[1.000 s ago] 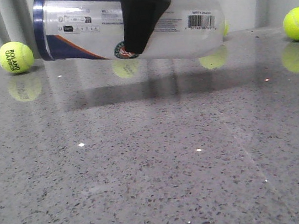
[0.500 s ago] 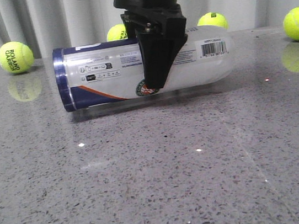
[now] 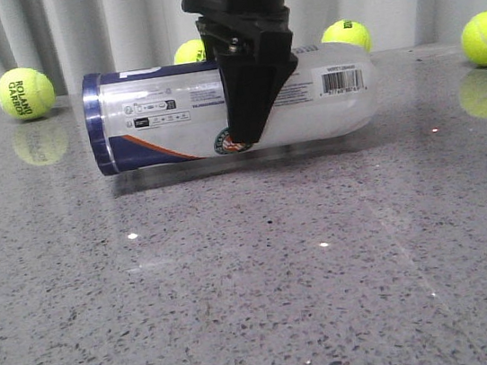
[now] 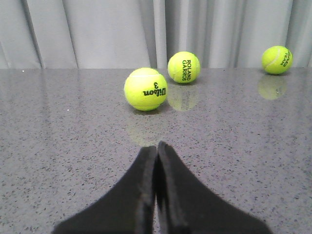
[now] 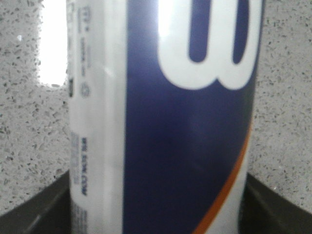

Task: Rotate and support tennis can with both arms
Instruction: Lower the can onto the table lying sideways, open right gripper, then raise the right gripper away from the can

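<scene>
The tennis can [image 3: 233,104] lies on its side on the grey table [image 3: 256,271], navy end left of the right gripper [image 3: 250,132] — its fingers clamp the can's middle. The left gripper [image 4: 157,148] is pressed closed, empty — three balls beyond it.

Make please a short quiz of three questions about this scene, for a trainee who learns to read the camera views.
1. True or false: the tennis can stands upright on the table.
2. Which gripper grips the can? A: the left gripper. B: the right gripper.
3. Fill in: the left gripper's fingers are pressed ____, with nothing between them.

Key:
1. False: it lies on its side, the navy end toward the robot's left.
2. B: in the right wrist view a finger shows on each side of the can.
3. Together.
</scene>
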You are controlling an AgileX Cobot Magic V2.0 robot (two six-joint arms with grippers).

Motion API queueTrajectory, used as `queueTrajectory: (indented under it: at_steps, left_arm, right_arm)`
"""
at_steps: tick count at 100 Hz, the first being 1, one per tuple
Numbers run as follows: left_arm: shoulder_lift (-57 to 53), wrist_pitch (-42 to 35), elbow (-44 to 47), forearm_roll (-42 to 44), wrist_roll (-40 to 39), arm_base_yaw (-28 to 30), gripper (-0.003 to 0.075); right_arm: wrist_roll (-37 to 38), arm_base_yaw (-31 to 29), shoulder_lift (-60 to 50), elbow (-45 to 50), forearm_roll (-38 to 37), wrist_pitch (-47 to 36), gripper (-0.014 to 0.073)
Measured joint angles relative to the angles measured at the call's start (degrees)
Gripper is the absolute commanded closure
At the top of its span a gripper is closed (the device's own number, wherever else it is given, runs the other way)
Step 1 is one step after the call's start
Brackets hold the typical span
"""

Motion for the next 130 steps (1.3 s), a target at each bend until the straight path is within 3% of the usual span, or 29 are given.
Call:
queueTrajectory:
  at_steps: [31,106,130]
  left_arm:
    - [0.0,0.0,0.0,0.0,0.0,0.0,0.074]
    - [0.0,0.0,0.0,0.0,0.0,0.0,0.074]
    - [0.0,0.0,0.0,0.0,0.0,0.0,0.074]
  right_arm:
    - [3.1,0.0,0.0,0.0,0.0,-1.1,-0.0073]
    - [3.5,0.0,0.0,-3.0,0.2,1.8,-0.0072]
    - [10.6,0.0,0.0,-8.3,0.2,2.5,-0.0072]
